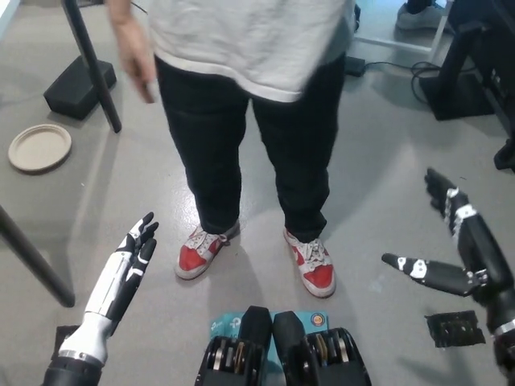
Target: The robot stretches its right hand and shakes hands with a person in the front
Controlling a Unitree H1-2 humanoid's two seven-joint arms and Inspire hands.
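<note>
Right hand [463, 249] empty, spread, low right; person [249, 96] ahead; left hand [133, 257] resting lower left

Grey concrete floor [378, 145], evenly lit. Tan plate [39, 148] lies on it; just beside, a black block [79, 84] and leaning pole [90, 64]. Cables [418, 68] well apart, opposite side.

floor [386, 137]: smooth grey concrete, slight sheen
shirt [249, 36]: soft grey cloth
trousers [209, 137]: dark matt cloth
shoes [312, 264]: red and white, laced
plate [39, 148]: matt beige, paper-like
right hand [463, 249]: glossy black plastic
left hand [133, 253]: smooth white plastic
</note>
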